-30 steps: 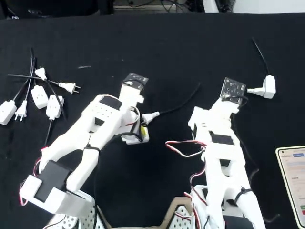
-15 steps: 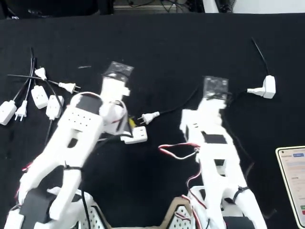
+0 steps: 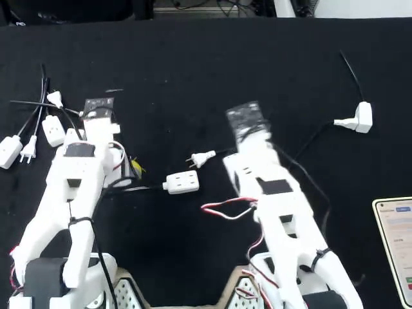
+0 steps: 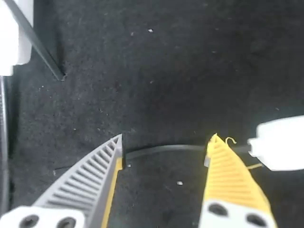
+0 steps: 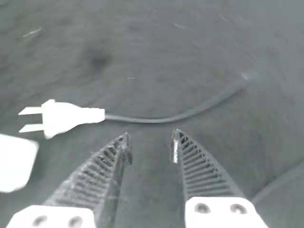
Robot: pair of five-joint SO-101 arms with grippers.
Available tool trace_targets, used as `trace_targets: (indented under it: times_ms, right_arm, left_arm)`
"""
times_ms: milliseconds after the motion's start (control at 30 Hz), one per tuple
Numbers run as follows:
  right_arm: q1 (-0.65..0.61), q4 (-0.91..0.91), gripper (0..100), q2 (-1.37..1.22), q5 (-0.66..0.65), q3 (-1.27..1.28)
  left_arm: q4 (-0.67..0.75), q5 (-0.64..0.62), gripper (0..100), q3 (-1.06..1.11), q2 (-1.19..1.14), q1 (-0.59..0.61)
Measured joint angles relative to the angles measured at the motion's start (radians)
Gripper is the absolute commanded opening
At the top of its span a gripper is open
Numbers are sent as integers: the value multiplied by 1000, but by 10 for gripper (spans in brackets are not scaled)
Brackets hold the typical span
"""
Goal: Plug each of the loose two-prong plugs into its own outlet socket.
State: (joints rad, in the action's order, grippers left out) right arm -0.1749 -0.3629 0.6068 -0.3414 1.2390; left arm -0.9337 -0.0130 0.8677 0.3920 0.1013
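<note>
Two-prong plug (image 3: pixel 205 158): white, lies flat on the black cloth (image 3: pixel 212 64) near table centre. Its prongs point toward the left arm's side, and its black cord (image 5: pixel 180 114) trails off under the right arm. It is not inserted.

Outlet socket (image 3: pixel 181 183): white block, just beside the plug on the side nearer the arm bases. The two are apart, not touching. A thin black lead (image 4: pixel 164 148) runs from the socket toward the left arm.

Right gripper (image 5: pixel 149 142): released, fingers spread, nothing held. It hangs over the plug's cord, close behind the plug body.

Left gripper (image 4: pixel 164 147): released, fingers wide, empty. The socket's lead passes on the cloth between its tips, with the socket (image 4: pixel 280 142) just past the yellow finger.

Spare plugs and sockets (image 3: pixel 38 132): bunched at the table's far left.

Another white plug and adapter (image 3: pixel 357 119): far right, well apart from both arms.

Lit screen (image 3: pixel 396 241): at the right edge.
</note>
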Motion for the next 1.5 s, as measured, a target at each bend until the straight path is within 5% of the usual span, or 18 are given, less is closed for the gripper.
trace_targets:
  times_ms: [267, 500, 1133, 1500]
  right_arm:
    - [-94, -20, 141, 0, -480, 0]
    - [-94, -20, 141, 0, -838, 0]
    - [-94, -315, 145, -333, -1026, -325]
    - [-143, -322, 142, -477, -1105, -402]
  left_arm:
    - [221, 0, 284, 155, 3, 0]
    - [262, -8, 284, 166, 3, -2]
    - [282, -8, 284, 166, 3, -2]
    - [282, -21, 284, 166, 3, -2]
